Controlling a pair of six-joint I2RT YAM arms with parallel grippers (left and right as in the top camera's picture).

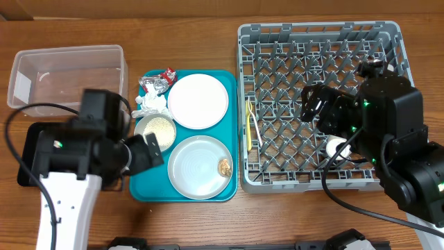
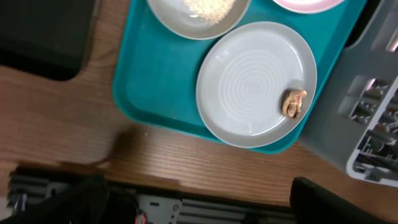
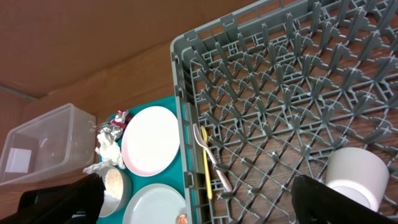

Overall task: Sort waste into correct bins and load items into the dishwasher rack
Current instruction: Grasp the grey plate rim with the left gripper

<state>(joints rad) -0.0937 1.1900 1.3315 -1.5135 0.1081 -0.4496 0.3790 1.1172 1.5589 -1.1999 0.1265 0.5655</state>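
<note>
overhead, white cup [image 1: 338, 147] in grey rack [image 1: 319, 29]

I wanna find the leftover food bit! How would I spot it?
Start at the teal tray left of the big grey rack. Find the greyish-white plate at its front right corner. The food scrap is the small brown lump by that plate's right rim, the only brown thing on the tray.

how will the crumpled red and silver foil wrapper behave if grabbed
The crumpled red-and-silver foil wrapper looks thin and creased, so probably light and apt to squash. It lies beside the crumpled white paper napkin, so a push may shift both.
</note>
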